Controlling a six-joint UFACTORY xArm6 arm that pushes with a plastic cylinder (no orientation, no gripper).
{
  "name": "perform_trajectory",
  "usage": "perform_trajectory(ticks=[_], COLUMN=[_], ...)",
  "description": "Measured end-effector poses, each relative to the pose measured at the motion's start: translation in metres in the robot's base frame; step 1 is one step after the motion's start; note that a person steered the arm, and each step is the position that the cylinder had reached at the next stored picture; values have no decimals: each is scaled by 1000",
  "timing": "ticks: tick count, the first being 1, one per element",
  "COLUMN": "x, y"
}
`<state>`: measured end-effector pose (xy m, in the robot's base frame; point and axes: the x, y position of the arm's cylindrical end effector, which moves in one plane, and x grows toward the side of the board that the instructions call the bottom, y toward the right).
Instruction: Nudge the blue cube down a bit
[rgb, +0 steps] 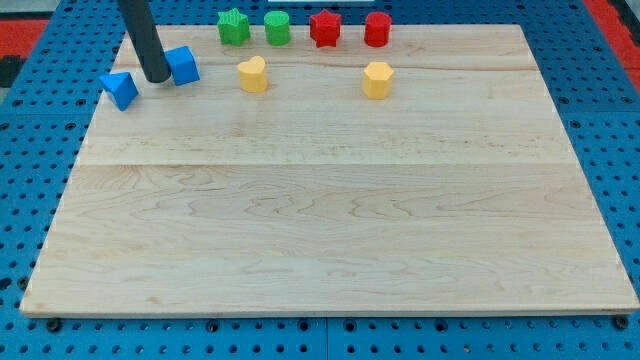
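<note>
The blue cube (184, 65) sits near the top left of the wooden board (330, 200). My tip (157, 78) rests on the board right against the cube's left side, between it and a second blue block, wedge-shaped (120, 89), lying a little lower to the left. The dark rod rises from the tip toward the view's top left and hides part of the cube's left edge.
Along the top edge stand a green star block (234, 26), a green cylinder (277, 28), a red star block (325, 28) and a red cylinder (377, 29). Below them lie a yellow heart-shaped block (252, 74) and a yellow hexagonal block (377, 80). Blue pegboard surrounds the board.
</note>
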<state>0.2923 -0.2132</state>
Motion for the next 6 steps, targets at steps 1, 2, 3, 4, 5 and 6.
perform_trajectory(ticks=[1, 2, 3, 4, 5, 6], x=[-8, -24, -64, -63, -51, -38], y=[-8, -55, -20, 24, 28, 28])
